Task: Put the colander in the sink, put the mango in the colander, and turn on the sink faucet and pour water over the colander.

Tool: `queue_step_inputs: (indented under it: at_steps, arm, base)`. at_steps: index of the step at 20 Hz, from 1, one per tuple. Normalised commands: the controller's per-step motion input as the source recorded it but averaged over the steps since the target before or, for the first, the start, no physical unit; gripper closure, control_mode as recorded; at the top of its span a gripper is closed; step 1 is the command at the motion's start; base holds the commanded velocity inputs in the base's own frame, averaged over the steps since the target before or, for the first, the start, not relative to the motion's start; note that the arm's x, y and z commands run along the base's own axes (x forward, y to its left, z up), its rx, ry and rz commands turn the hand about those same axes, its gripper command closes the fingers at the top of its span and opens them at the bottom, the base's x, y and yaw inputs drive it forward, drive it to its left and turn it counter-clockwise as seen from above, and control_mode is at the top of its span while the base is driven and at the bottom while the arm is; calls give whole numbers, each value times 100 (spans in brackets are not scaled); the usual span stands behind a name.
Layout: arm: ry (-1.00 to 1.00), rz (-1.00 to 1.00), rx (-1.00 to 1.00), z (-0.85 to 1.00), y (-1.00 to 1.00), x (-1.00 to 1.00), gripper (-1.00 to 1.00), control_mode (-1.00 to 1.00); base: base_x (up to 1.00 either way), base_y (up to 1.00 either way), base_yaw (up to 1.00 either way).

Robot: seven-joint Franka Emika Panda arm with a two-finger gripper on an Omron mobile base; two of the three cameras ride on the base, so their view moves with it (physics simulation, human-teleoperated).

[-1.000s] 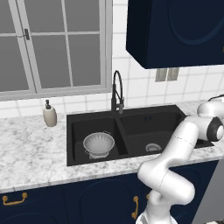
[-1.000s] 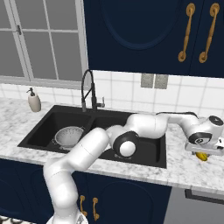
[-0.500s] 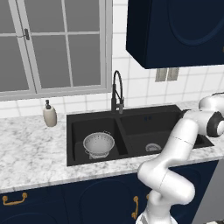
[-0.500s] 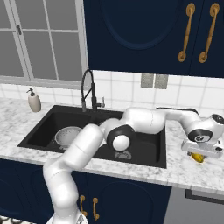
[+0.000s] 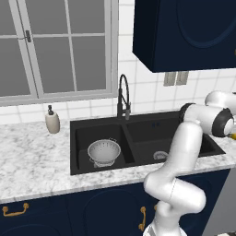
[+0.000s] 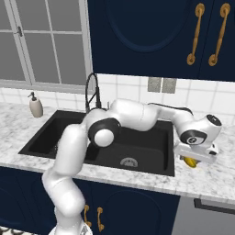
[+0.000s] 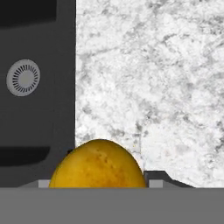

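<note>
So the colander (image 5: 104,151) is already sitting in the left basin of the sink (image 5: 143,123), lower middle of the left base view, which makes sense since it has to be there before the fruit goes in. The mango (image 7: 98,164) is what's being dealt with now: in the hand view it's bottom centre, right between the finger tips, with the marble tabletop (image 7: 153,78) and the edge of the sink basin behind it. In the right base view the pincer (image 6: 193,158) is at middle right, low over the tabletop beside the sink, yellow fruit poking out underneath. Looks clamped on the mango to me, jaws partway apart around it. The sink faucet (image 5: 123,97) stands dry behind the divider; I'd guess that's last.
</note>
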Motion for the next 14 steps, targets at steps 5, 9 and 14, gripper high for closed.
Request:
queue_step_inputs:
  at_steps: [5,9,14]
  arm:
    - [3,4,0,21,87,-18,100,-100]
    - [3,5,0,13,69,-29,100,-100]
    - [3,4,0,24,71,-5,100,-100]
  base:
    - [0,0,0]
    - [0,0,0]
    - [0,0,0]
